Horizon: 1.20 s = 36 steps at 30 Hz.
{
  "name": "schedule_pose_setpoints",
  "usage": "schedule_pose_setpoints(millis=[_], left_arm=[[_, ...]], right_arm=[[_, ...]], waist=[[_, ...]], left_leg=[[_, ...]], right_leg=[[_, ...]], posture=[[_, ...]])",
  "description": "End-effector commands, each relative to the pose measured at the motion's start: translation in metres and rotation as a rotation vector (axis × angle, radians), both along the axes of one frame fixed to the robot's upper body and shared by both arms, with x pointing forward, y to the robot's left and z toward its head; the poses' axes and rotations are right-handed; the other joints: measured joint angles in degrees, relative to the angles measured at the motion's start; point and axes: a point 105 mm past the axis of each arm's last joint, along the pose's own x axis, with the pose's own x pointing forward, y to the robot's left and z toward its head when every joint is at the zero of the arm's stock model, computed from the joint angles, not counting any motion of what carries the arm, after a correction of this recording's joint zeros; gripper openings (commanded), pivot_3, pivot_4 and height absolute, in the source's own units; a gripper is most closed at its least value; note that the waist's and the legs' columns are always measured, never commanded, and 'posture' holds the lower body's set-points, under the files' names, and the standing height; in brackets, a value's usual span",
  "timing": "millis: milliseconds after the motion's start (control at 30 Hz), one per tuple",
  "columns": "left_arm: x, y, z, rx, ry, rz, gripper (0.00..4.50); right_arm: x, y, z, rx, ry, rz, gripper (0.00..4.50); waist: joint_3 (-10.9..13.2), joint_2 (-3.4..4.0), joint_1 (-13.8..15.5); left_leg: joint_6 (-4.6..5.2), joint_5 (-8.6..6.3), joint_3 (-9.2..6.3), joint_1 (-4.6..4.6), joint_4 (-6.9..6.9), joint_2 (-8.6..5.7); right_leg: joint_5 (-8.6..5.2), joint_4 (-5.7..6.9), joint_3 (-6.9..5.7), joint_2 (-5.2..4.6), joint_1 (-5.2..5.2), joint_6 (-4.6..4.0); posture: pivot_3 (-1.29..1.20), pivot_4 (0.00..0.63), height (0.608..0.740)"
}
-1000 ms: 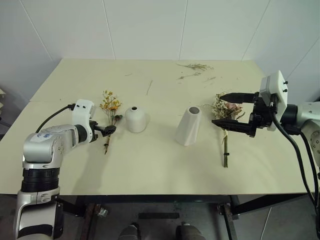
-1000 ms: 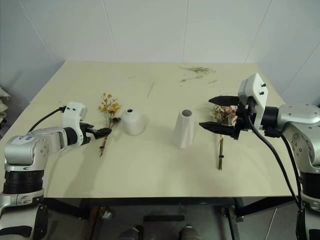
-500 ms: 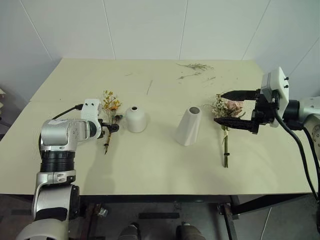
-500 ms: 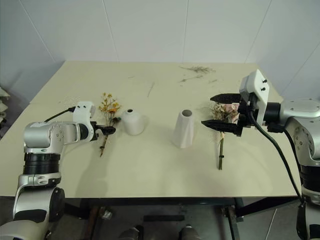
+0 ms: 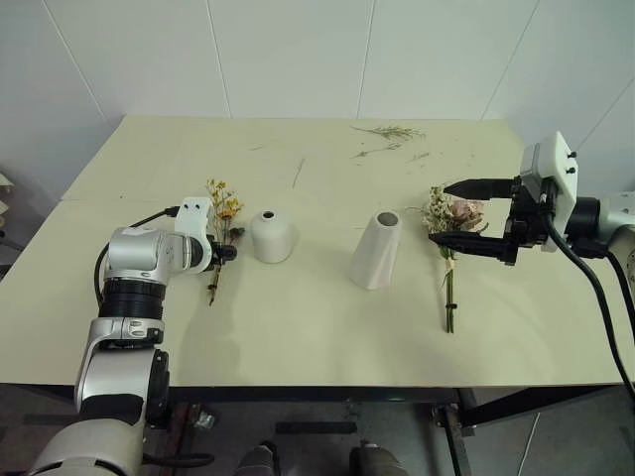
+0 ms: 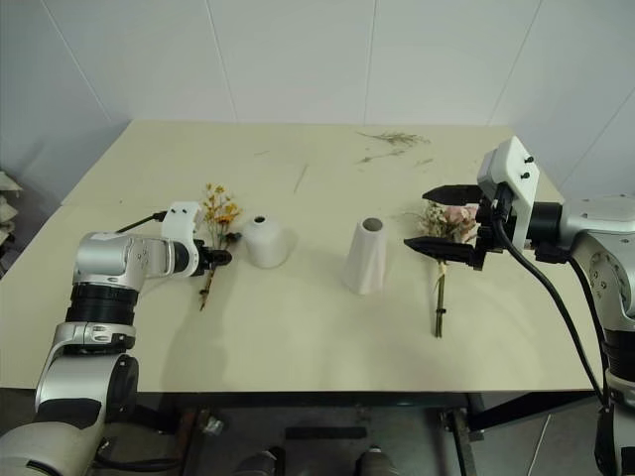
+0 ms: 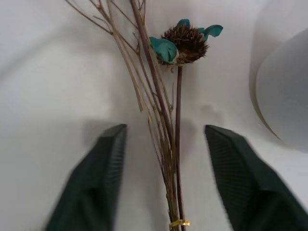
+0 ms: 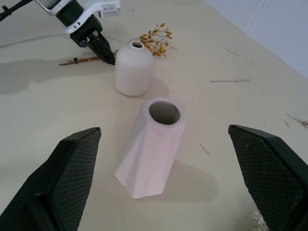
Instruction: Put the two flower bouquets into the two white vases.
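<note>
Left arm bent low over the tabletop [image 5: 298,317], wrist angled forward and down. Left claw [image 7: 163,159] low, black fingers [image 7: 98,173] spread apart, nothing pinched between them. Right arm reaching in from the side, raised well above the surface, wrist close to level and pointing inward. Right claw [image 5: 464,216] wide open, one finger [image 5: 476,185] above the other, empty.

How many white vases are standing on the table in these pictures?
2. The short round vase stands left of centre, beside the yellow sprig. The taller tapered vase stands right of centre. None seems hidden.
</note>
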Motion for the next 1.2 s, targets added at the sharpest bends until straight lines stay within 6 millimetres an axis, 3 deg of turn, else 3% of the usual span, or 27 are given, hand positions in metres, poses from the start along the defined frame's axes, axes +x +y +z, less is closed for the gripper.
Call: schedule_pose_setpoints(millis=[33,167,200,367,533,800,900,1000,1200], left_arm=[[0.002,0.001,0.007,0.005,-0.015,-0.003,1.37],[0.002,0.005,0.007,-0.004,-0.016,0.01,0.1],[0.002,0.008,0.008,-0.001,-0.018,0.018,0.03],[0.004,0.017,0.015,0.016,-0.048,0.04,0.03],[0.01,0.028,0.036,0.061,-0.157,0.047,0.03],[0.021,0.04,0.099,0.132,-0.5,0.012,0.03],[0.019,0.029,0.131,-0.02,-0.706,-0.067,0.03],[-0.004,-0.002,0.167,-0.068,-1.043,-0.36,0.03],[-0.027,-0.027,0.179,-0.26,-1.206,-0.629,0.03]], right_arm=[[-0.008,-0.005,0.016,-0.005,-0.067,-0.013,4.5],[-0.007,-0.005,0.017,-0.003,-0.071,-0.02,4.5],[-0.007,-0.005,0.017,-0.003,-0.071,-0.021,4.5],[-0.005,-0.006,0.018,-0.003,-0.073,-0.03,4.5],[-0.005,-0.007,0.017,0.006,-0.077,-0.043,4.5],[-0.005,-0.009,0.017,0.016,-0.093,-0.061,4.5],[-0.005,-0.009,0.017,0.02,-0.094,-0.066,4.5],[-0.006,-0.009,0.016,0.025,-0.096,-0.071,4.5],[-0.008,-0.008,0.01,0.03,-0.089,-0.075,4.5]], waist=[[0.0,0.0,0.0],[0.0,0.0,0.0],[0.0,0.0,0.0],[0.0,0.0,-0.1],[0.0,0.0,-0.09],[0.0,0.0,0.02],[0.0,0.0,-0.01],[0.0,0.0,0.05],[0.0,0.0,0.07]], left_leg=[[0.0,0.0,0.0,0.0,0.0,0.0],[0.0,0.0,0.0,0.0,0.0,0.0],[0.0,0.0,0.0,0.0,0.0,0.0],[0.0,0.0,0.0,0.0,0.0,0.0],[-0.01,0.0,0.0,0.0,0.0,0.0],[-0.02,-0.01,0.01,-0.03,0.0,0.0],[-0.02,-0.01,0.02,-0.03,0.0,0.0],[-0.04,-0.01,0.07,-0.04,0.0,0.01],[-0.04,-0.02,0.18,-0.04,0.06,0.01]], right_leg=[[0.0,0.0,0.0,0.0,0.0,0.0],[0.0,0.0,0.0,0.0,0.0,0.01],[0.0,0.0,0.0,0.0,0.0,0.01],[0.0,0.01,0.0,0.0,0.0,0.01],[0.0,0.0,0.0,0.0,-0.01,0.01],[0.0,-0.03,0.0,0.0,-0.01,0.01],[0.0,-0.04,0.0,0.0,-0.01,0.01],[0.01,-0.06,0.0,-0.01,-0.02,0.01],[0.01,-0.08,0.04,-0.03,-0.01,0.03]], posture=[[0.0,0.15,0.74],[0.0,0.15,0.74],[0.0,0.15,0.74],[0.0,0.15,0.74],[0.0,0.15,0.74],[0.0,0.15,0.74],[0.0,0.15,0.74],[0.0,0.15,0.74],[0.0,0.15,0.74]])
